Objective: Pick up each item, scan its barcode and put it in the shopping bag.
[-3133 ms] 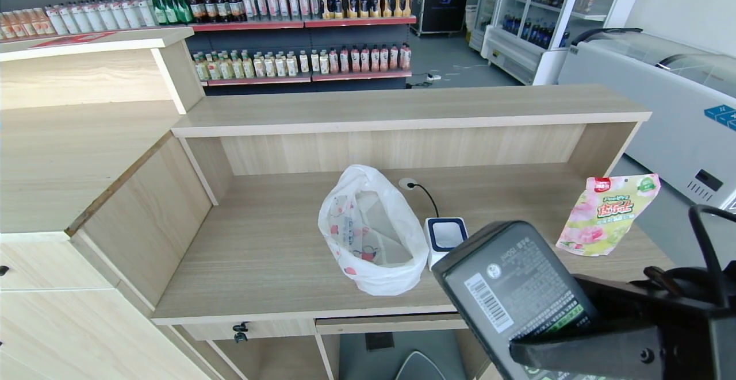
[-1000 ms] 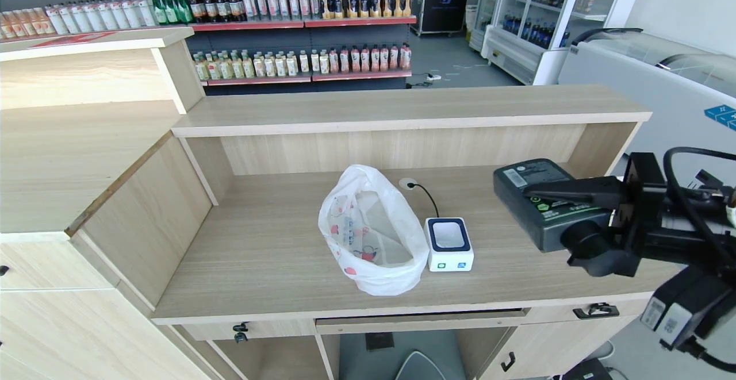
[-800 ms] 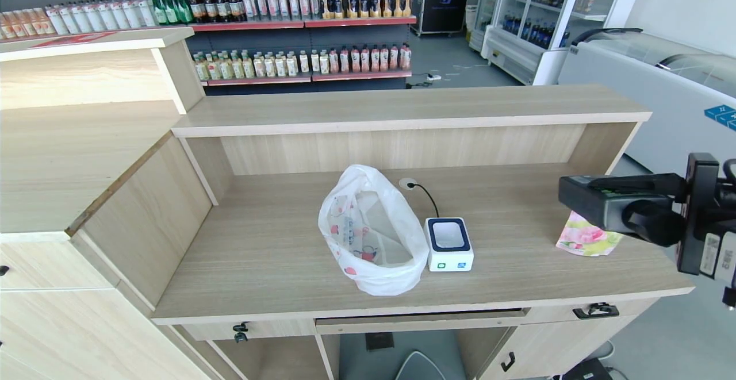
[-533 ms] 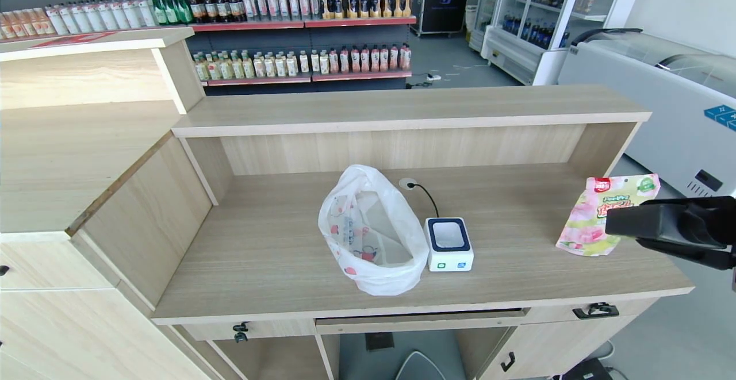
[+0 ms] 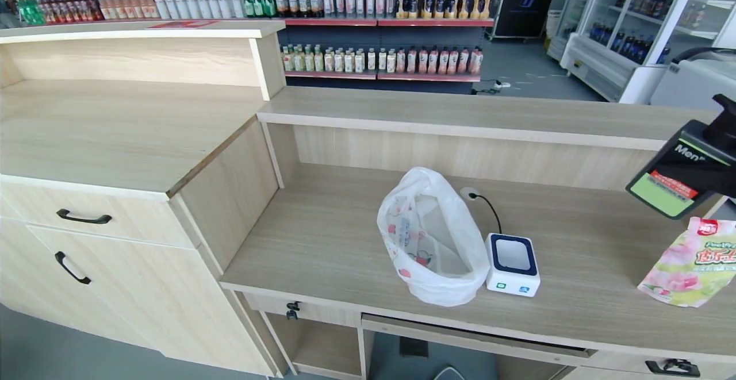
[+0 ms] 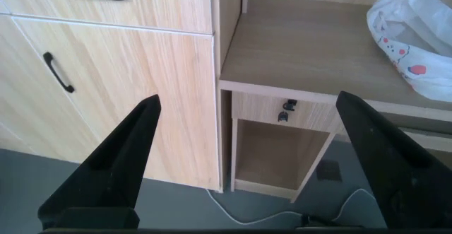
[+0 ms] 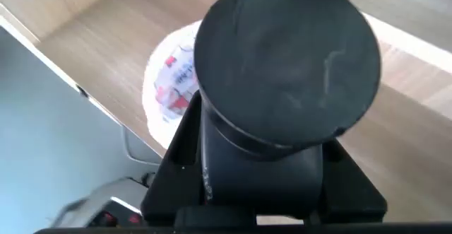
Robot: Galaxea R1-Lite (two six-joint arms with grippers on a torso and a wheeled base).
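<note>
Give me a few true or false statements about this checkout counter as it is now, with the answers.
1. The bag stands right beside the scanner. True.
2. The pouch is in the bag. False: it lies on the counter, at its right end.
3. The right tool holds a dark bottle. True.
4. The left tool is shut on the pouch. False: it is open and empty, low by the drawers.
</note>
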